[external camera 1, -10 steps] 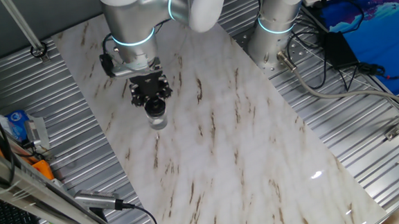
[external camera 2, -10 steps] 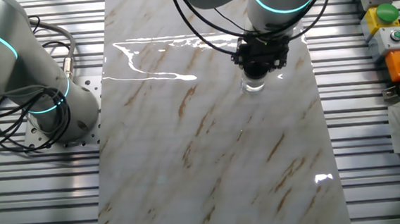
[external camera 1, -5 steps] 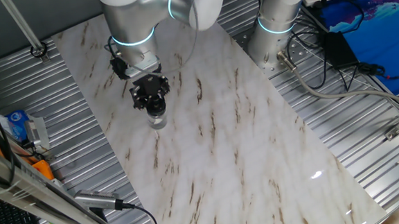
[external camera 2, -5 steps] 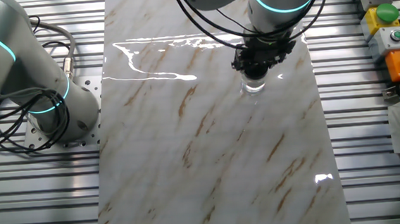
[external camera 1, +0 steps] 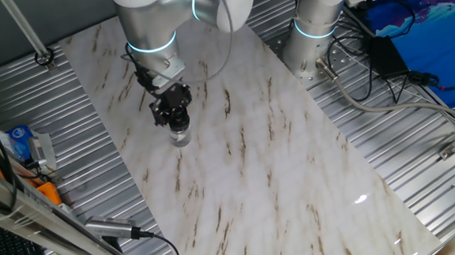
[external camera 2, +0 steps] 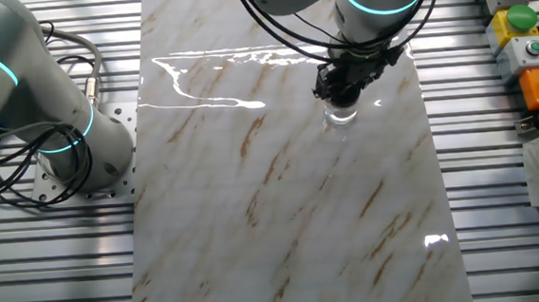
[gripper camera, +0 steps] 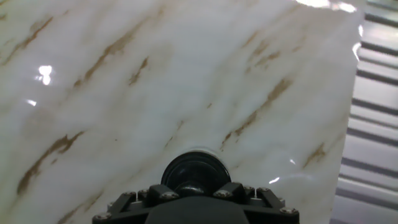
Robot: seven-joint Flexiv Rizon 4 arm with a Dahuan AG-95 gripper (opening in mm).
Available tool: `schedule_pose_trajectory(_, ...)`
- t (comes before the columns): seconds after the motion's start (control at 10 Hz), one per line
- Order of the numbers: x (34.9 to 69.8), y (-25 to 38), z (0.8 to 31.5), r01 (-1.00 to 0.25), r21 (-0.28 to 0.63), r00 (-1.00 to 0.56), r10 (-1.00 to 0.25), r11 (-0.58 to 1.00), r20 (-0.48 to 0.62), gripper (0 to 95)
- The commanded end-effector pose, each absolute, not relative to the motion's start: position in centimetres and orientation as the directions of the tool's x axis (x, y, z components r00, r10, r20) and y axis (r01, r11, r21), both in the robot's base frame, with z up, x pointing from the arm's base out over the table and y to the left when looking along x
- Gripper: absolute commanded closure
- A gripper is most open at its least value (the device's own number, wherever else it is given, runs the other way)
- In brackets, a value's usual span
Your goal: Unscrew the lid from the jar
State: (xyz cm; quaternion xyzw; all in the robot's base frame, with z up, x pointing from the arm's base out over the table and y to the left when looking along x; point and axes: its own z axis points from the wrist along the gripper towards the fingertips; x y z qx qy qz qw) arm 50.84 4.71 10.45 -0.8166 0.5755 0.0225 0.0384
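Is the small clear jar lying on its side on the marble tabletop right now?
No. The small clear jar stands upright on the marble tabletop, directly under the black two-finger gripper at its top.

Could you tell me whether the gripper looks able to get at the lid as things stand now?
Probably yes: the gripper sits directly atop the jar, its fingers beside the lid, with nothing between. Whether it grips is unclear.
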Motion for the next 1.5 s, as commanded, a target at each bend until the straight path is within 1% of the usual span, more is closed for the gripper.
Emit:
schedule_pose_trajectory(0.1, 50.73, 4.73, 10.24, -0.915, -0.04, 0.404, -0.911, -0.402, -0.082, 95.0)
schedule_pose_trajectory(0.3, 50.67, 4.74, 10.2, -0.901, -0.039, 0.433, -0.897, -0.431, -0.084, 95.0)
schedule_pose_trajectory(0.8, 50.66, 4.73, 10.25, -0.802, -0.05, 0.598, -0.798, -0.596, -0.082, 95.0)
schedule_pose_trajectory(1.1, 50.66, 4.73, 10.25, -0.754, -0.056, 0.656, -0.751, -0.654, -0.075, 95.0)
schedule_pose_trajectory(1.3, 50.66, 4.73, 10.26, -0.756, -0.055, 0.655, -0.752, -0.652, -0.076, 95.0)
schedule_pose_trajectory(1.5, 50.66, 4.73, 10.27, -0.785, -0.041, 0.62, -0.782, -0.619, -0.063, 95.0)
